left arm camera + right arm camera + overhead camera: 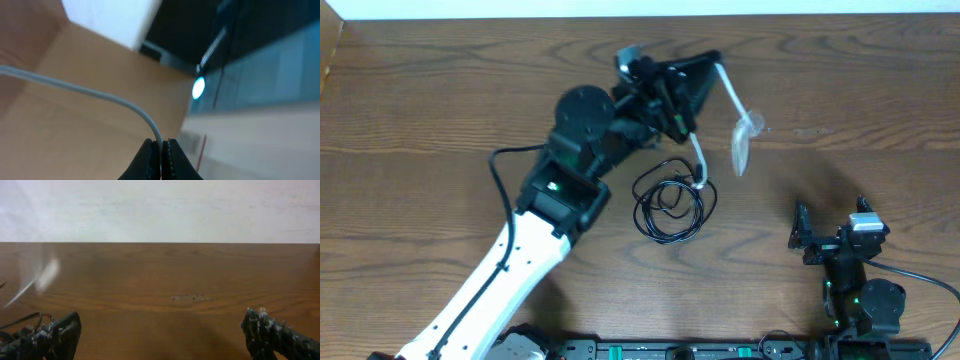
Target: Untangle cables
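Observation:
My left gripper (712, 66) is shut on the white cable (732, 97) and holds it in the air above the far middle of the table. The cable's free end is a motion blur (744, 140); another stretch hangs down to the coil (699, 160). In the left wrist view the white cable (95, 95) runs into the closed jaws (161, 146). The black cables (670, 203) lie in a loose coil on the table. My right gripper (828, 232) is open and empty at the right front; in its wrist view its fingers (160, 330) are wide apart.
The wooden table (840, 110) has a pale wall along its far edge (160, 210). A thick black cord (500, 185) runs along my left arm. The blurred white cable (42, 277) and part of the black coil (15, 322) show at the left of the right wrist view.

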`<move>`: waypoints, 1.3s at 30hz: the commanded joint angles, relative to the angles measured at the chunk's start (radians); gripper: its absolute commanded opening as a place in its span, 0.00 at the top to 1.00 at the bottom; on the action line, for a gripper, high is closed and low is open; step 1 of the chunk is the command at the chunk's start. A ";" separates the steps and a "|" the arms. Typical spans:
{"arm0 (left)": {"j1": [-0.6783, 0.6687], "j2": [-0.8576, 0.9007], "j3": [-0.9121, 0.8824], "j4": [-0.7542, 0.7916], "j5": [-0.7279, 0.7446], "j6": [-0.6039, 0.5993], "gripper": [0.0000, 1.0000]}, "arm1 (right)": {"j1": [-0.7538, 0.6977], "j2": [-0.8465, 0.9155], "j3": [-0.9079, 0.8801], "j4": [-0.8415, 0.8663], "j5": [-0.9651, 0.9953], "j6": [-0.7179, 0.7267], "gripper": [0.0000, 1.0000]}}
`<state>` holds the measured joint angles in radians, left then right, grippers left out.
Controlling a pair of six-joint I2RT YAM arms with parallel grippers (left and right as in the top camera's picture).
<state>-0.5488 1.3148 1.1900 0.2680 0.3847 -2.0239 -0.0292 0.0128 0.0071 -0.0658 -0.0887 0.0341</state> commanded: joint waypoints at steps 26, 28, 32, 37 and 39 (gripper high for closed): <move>0.030 -0.047 0.023 0.027 -0.152 -0.064 0.92 | 0.005 0.000 -0.002 -0.005 0.008 0.002 0.01; 0.037 -0.047 0.023 -0.044 -0.207 -0.060 0.93 | 0.005 0.000 -0.002 -0.005 0.008 0.002 0.01; 0.002 -0.047 0.023 -0.002 0.010 -0.064 0.93 | 0.005 0.000 -0.002 -0.005 0.008 0.002 0.01; -0.107 -0.048 0.022 -0.151 0.035 -0.019 0.93 | 0.005 0.000 -0.002 -0.005 0.008 0.002 0.01; -0.125 -0.047 0.022 -0.315 -0.006 -0.002 0.92 | 0.005 0.000 -0.002 -0.005 0.008 0.002 0.01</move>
<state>-0.6460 1.2736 1.2049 0.0818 0.3820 -2.0232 -0.0292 0.0128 0.0071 -0.0658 -0.0887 0.0341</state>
